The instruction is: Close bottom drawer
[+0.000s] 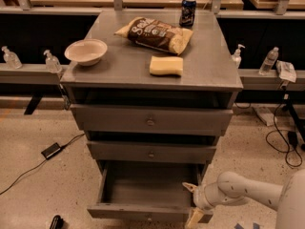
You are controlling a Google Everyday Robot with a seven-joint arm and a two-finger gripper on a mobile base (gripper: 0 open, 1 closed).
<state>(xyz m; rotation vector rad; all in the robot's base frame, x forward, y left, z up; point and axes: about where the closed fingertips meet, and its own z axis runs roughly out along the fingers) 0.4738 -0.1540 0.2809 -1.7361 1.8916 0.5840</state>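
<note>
While spread wide, holds nothing in the claw. Sits low at the right front corner of the bottom drawer, one finger inside the box, the other out in front. Finds that drawer pulled far out at the foot of the cabinet. Up top: bowl, chip bag, sponge, can.

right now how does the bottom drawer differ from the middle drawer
The bottom drawer is pulled far out, showing its empty box; the middle drawer is partly open, showing a dark gap above its front. The bottom drawer's front is narrower than the middle drawer's. The open gripper sits at the bottom drawer's front right corner, well below the middle drawer. Both are dull grey with a small centre knob.
</note>
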